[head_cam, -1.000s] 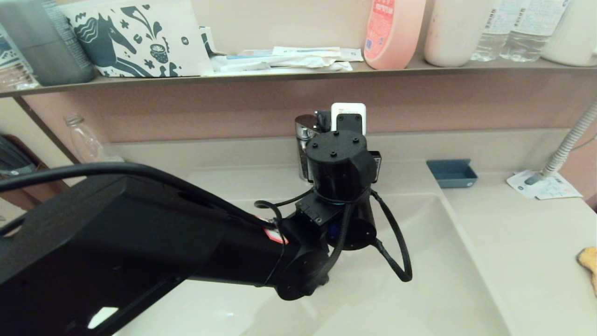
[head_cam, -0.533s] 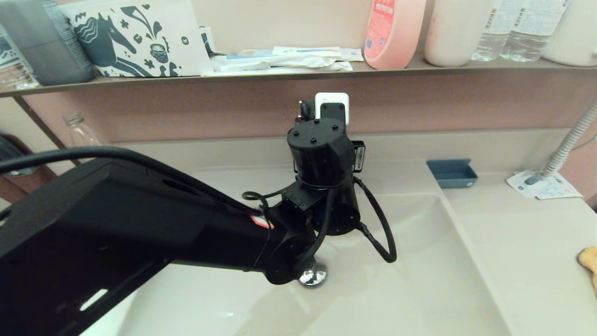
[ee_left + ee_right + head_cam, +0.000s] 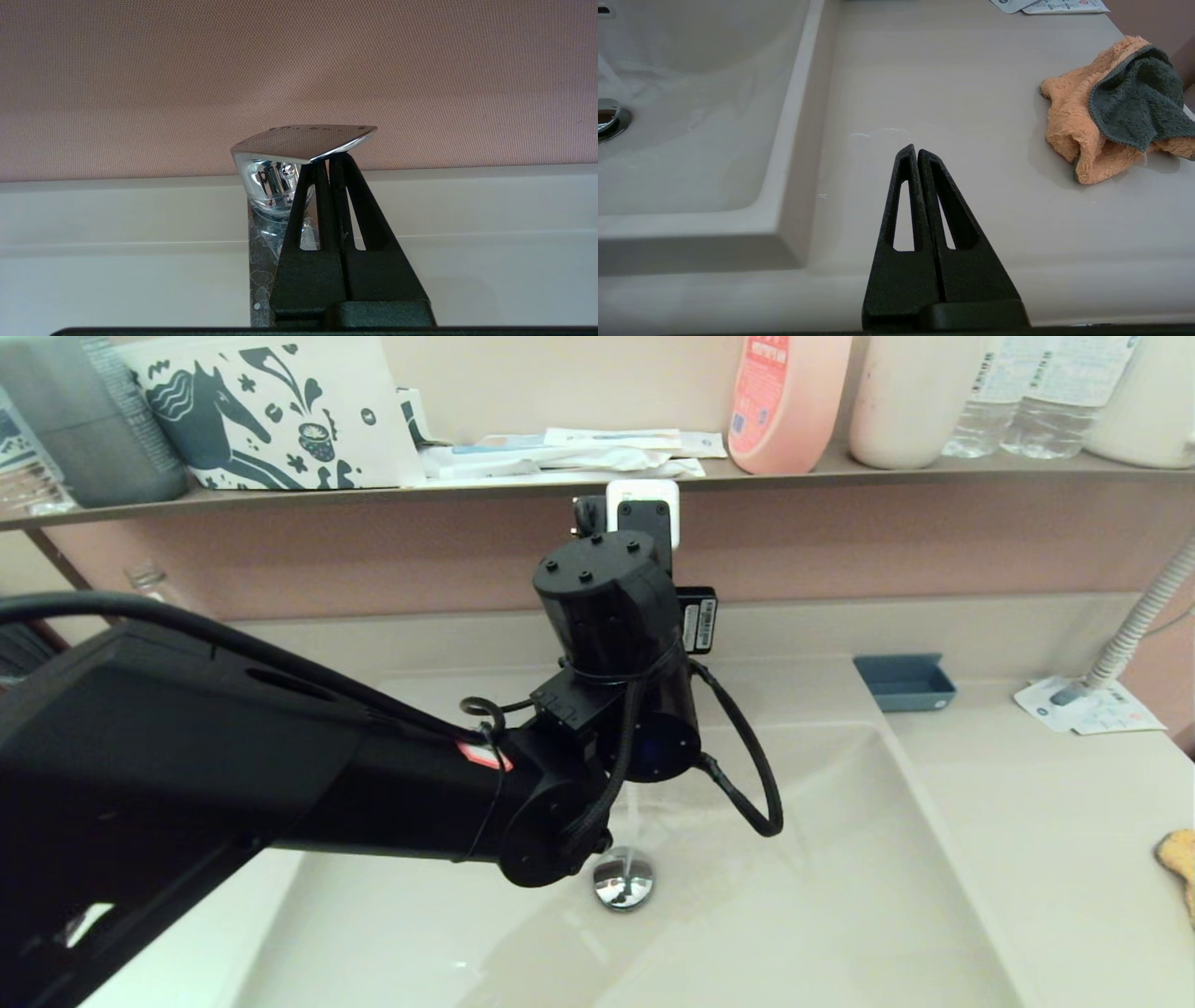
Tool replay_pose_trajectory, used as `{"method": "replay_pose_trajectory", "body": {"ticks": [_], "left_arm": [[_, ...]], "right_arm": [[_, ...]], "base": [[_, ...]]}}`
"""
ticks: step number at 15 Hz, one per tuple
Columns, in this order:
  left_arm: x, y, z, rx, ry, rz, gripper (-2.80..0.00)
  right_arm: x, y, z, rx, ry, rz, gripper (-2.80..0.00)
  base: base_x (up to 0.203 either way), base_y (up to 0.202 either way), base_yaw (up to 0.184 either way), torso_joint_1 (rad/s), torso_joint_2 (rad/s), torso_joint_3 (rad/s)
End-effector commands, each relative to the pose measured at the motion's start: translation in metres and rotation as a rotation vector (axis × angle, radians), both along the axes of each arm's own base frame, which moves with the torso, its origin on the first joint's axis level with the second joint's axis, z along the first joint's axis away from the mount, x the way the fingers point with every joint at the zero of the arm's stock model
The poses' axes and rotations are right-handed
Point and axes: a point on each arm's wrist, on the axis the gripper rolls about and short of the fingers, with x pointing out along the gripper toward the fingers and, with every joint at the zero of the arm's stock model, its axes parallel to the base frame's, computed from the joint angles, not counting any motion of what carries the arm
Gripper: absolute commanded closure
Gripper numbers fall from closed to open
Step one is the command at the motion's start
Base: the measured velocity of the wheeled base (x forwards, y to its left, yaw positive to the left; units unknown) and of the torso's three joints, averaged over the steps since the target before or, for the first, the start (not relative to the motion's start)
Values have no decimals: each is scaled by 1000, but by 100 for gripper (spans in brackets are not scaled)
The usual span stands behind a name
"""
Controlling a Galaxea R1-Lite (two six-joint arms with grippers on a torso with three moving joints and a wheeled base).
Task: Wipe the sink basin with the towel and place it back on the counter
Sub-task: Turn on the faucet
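Observation:
The beige sink basin (image 3: pixel 840 896) holds a chrome drain plug (image 3: pixel 624 882), and a thin stream of water (image 3: pixel 633 821) falls onto it. My left wrist (image 3: pixel 607 607) hangs over the basin's back and hides the tap in the head view. In the left wrist view my left gripper (image 3: pixel 327 161) is shut, its tips pressed up under the chrome faucet lever (image 3: pixel 303 140), which is tilted up. The orange-tan towel (image 3: pixel 1106 121), with a grey side showing, lies crumpled on the counter (image 3: pixel 1046 803) at the far right (image 3: pixel 1178 859). My right gripper (image 3: pixel 915 150) is shut and empty over the counter's front, left of the towel.
A blue dish (image 3: pixel 904 681) sits at the basin's back right corner. A white printed packet (image 3: pixel 1088 707) and a ribbed hose (image 3: pixel 1144 616) are further right. The dark shelf (image 3: pixel 560 485) above carries a pink bottle (image 3: pixel 789 401), papers and other bottles.
My left arm has risen and drifted left towards the wall, the lever going up with it. The drain plug has come into view and water now runs.

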Motion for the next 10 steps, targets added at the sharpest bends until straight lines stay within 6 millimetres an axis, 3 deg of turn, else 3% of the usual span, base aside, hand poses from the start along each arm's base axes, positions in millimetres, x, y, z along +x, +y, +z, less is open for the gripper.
{"method": "replay_pose_trajectory", "body": {"ticks": [1,6,8,10], "left_arm": [[-2,1,2,-7,-4,5,0],[-12,7,-17,10,8,-6,0],[-24,12,-14,16,11,-22,0],[-23,21,-5,1,-2,-7,0]], "right_arm": [[0,0,0,0,0,0,0],[0,0,0,0,0,0,0],[0,0,0,0,0,0,0],[0,0,0,0,0,0,0]], "base": [[0,0,0,0,0,0],[0,0,0,0,0,0],[0,0,0,0,0,0],[0,0,0,0,0,0]]}}
